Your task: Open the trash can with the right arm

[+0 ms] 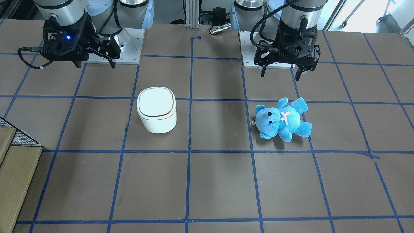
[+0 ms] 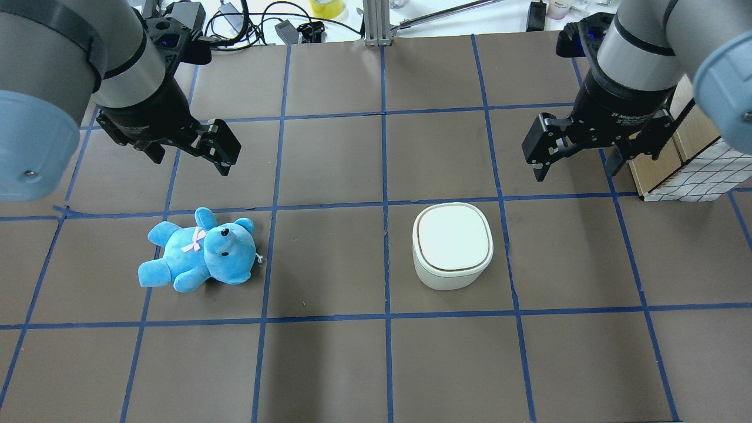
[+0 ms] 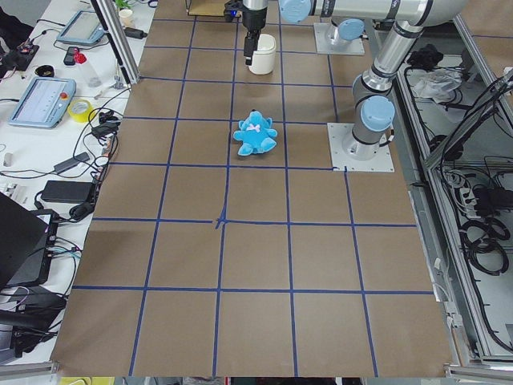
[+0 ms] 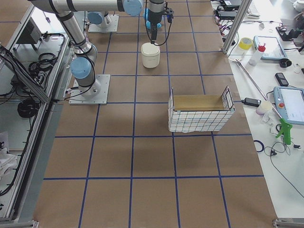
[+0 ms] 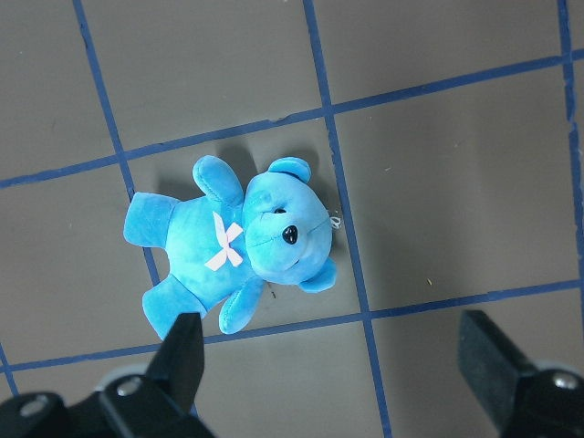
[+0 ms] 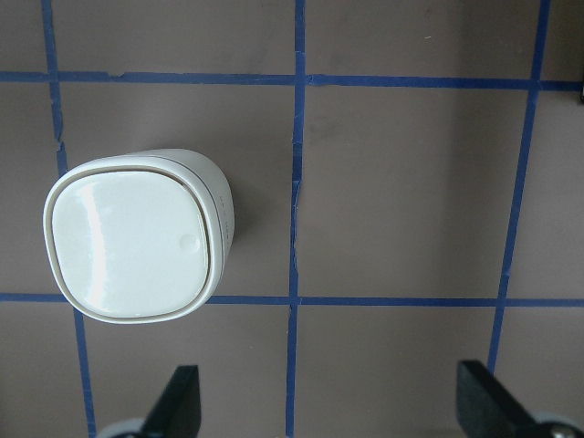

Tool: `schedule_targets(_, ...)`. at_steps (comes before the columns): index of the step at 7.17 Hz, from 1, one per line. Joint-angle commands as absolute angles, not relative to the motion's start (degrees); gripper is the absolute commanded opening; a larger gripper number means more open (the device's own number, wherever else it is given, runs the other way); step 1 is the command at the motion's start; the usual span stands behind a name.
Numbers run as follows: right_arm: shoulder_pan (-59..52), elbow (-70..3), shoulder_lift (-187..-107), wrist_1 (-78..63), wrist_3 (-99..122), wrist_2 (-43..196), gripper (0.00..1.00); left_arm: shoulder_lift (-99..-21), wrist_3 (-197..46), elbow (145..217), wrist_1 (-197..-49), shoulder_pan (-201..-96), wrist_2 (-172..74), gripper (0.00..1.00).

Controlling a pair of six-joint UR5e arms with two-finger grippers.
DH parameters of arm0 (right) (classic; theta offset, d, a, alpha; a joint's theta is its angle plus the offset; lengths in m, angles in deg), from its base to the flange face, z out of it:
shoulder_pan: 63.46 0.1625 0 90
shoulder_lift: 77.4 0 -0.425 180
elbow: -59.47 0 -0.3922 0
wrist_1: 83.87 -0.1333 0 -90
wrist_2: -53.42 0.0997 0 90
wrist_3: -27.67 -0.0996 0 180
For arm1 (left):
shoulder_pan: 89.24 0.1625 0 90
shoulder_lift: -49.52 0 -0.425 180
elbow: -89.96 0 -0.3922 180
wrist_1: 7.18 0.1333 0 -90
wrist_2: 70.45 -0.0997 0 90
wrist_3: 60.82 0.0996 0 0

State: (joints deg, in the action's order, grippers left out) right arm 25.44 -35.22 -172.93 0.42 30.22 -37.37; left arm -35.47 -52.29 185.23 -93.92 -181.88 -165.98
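Right hand (image 1: 95,64), the one with the blue light, hangs above the counter (image 1: 220,181) in the front-facing view. Its fingers are spread wide with nothing between them. The trash can (image 1: 157,110) stands upright below it, off toward the counter's middle and well apart from it, with the lid down flat. The left hand (image 1: 280,75) is also spread and holds nothing; it hangs above the teddy bear (image 1: 281,119), which lies on its back.

From overhead, the right hand (image 2: 577,170) is plainly the nearer one to the trash can (image 2: 452,245), which lies on the robot's left of it. The left hand (image 2: 192,163) is far across, near the teddy bear (image 2: 200,252). The can is a rounded square, so it has no long axis to line up on.

Exterior left view shows the trash can (image 3: 261,54) only small and far off.

Exterior right view shows the trash can (image 4: 151,54) beyond a wire basket (image 4: 199,111). The part of the basket's inside that is visible holds nothing.

Left wrist view has the teddy bear (image 5: 237,242) ahead of the left hand (image 5: 338,388).

Right wrist view has the trash can (image 6: 137,242) to the left of the right hand (image 6: 333,411) rather than in line with it. I judge the reach must first shift that way, then come down. The shut lid hides what is in the can, and I cannot tell the hinge side.
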Motion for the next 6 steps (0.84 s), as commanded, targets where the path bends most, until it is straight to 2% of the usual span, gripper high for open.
schedule_targets(1,25.3,-35.3,-172.9,0.4,30.2,-37.5,1.0,-35.5,-52.3,185.2,-93.9,-181.9,-166.0,1.0)
schedule_targets(6,25.5,-35.4,-172.9,0.3,30.2,-37.9,1.0,-35.5,-52.3,185.2,-93.9,-181.9,-166.0,1.0)
